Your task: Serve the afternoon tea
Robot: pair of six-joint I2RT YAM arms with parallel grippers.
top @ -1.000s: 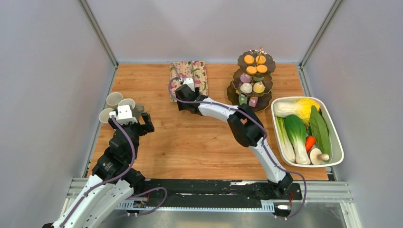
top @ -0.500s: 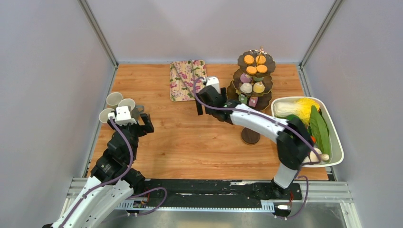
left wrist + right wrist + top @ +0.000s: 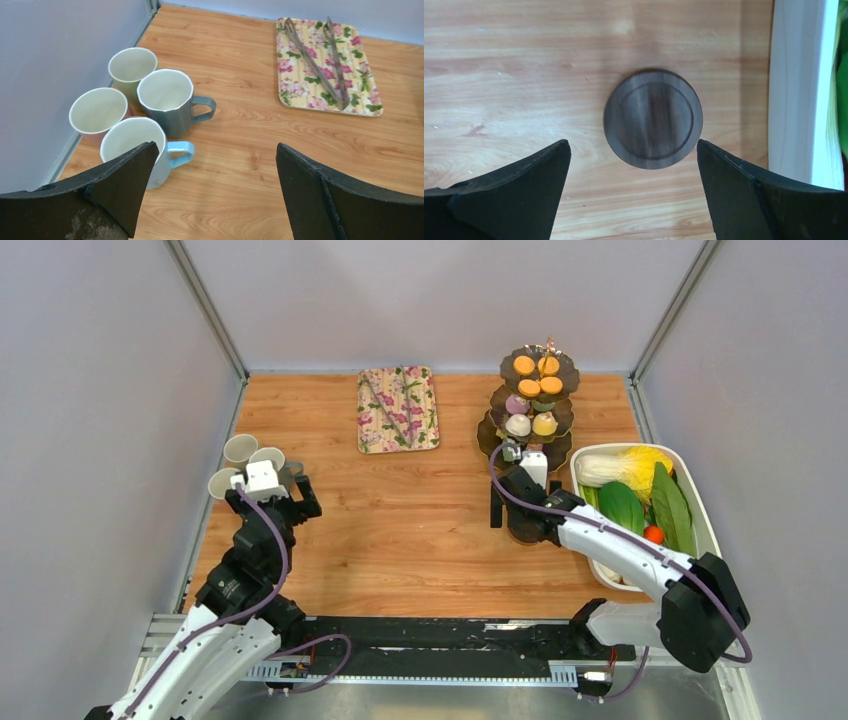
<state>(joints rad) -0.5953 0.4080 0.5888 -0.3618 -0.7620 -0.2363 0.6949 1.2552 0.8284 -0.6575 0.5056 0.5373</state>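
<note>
Spread to full width and gripping nothing: right pincer [image 3: 631, 195]. Hangs straight above a dark round coaster [image 3: 653, 118], clear of it, the disc lying flat on the worktop [image 3: 400, 530] between the two fingers in the wrist view. Coaster toward 3 o'clock from the worktop's middle, near the wall of the white tub [image 3: 796, 90] but apart from it. Tub itself along the right edge at 3 o'clock, filled with vegetables [image 3: 625, 505].

Just past that pincer toward 12 o'clock, at about 1 o'clock on the worktop: dark scalloped three-tier stand [image 3: 487, 445], upright, gold rod [image 3: 549, 343] poking from the top. Orange cakes [image 3: 524, 365] on the top tier; purple cake [image 3: 516, 404], white cake [image 3: 518, 424] and yellow cake [image 3: 544, 423] on the tiers beneath.

Likewise fully agape and empty: left pincer [image 3: 212, 200], at 9 o'clock, poised above the worktop near four mugs. All upright, clustered against the left wall: green mug [image 3: 132, 67] farthest, grey-blue mug [image 3: 167, 100] beside it, pink mug [image 3: 97, 112], pale blue mug [image 3: 135, 150] nearest the left finger.

At 12 o'clock, a floral tray [image 3: 320, 97] with metal tongs [image 3: 310, 56] lying on it.
</note>
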